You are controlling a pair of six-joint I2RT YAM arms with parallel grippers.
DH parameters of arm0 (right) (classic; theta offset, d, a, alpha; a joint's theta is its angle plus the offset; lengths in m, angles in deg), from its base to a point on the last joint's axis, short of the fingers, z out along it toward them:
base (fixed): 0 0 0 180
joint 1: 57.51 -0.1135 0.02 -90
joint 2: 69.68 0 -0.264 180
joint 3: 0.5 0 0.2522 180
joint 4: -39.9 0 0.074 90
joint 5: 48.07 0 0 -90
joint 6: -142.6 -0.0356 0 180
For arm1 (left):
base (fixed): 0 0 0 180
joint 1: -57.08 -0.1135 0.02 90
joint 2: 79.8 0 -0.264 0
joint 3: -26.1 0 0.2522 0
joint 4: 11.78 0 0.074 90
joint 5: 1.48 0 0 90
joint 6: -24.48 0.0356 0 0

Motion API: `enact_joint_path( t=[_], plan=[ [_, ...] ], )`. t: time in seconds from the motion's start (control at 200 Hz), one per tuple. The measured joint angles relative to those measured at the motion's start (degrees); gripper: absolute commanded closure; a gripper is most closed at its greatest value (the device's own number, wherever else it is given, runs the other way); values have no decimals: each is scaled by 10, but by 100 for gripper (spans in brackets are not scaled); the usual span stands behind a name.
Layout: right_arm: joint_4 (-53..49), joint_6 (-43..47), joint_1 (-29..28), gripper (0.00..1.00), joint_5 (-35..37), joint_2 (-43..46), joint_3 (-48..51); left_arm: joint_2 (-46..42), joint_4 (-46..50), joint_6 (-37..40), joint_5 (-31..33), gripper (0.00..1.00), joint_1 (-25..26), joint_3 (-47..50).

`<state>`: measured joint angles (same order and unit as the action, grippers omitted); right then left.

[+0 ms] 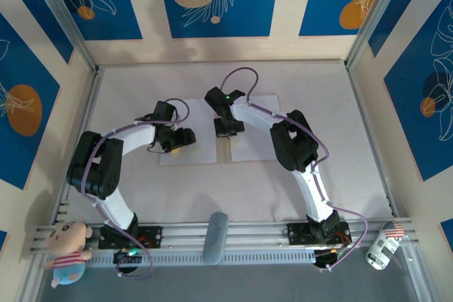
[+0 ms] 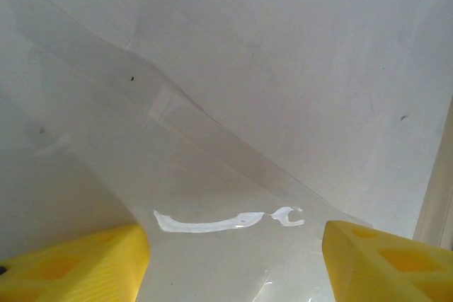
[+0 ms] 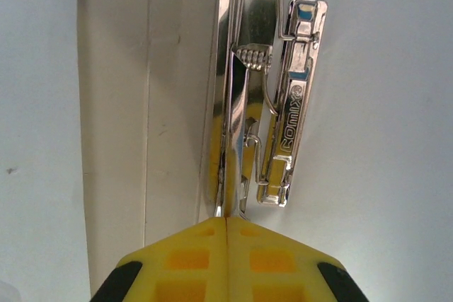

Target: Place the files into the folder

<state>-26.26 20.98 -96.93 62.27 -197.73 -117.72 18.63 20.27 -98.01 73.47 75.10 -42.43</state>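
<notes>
Left claw [image 1: 175,139] is down over the left white sheet [image 1: 195,152], and from its wrist camera the claw [image 2: 237,252] is released, both yellow fingers [image 2: 78,263] spread wide with nothing between them. Under it lies pale, glossy paper [image 2: 283,68], an edge running diagonally across it and a bright glare near the fingertips; whether that is one sheet or two overlapping, I can't tell. Across the middle, the right claw [image 1: 228,129] sits over the centre line between the left sheet and the right white sheet [image 1: 253,143]. Up close, this claw [image 3: 226,230] is clenched, yellow fingers pressed flat together, tips right at the near end of a chrome spring clip [image 3: 290,104]. Whether it pinches any of that metal, I can't say. The clip runs along the tan spine of the folder [image 3: 141,104], with white paper [image 3: 382,139] to its right and more white to the left of the strip. From above, the folder [image 1: 228,152] lies opened flat mid-worktop [image 1: 333,118], only a sliver of tan showing between the two sheets, one sheet on each side of it.
</notes>
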Motion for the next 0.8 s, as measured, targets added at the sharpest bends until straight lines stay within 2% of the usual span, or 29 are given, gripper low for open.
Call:
enact_joint_path(
  t=[0.8],
  plan=[
    [40,-13,12,94,-39,12,36,0,0,0,0,32,0,0]
  ],
)
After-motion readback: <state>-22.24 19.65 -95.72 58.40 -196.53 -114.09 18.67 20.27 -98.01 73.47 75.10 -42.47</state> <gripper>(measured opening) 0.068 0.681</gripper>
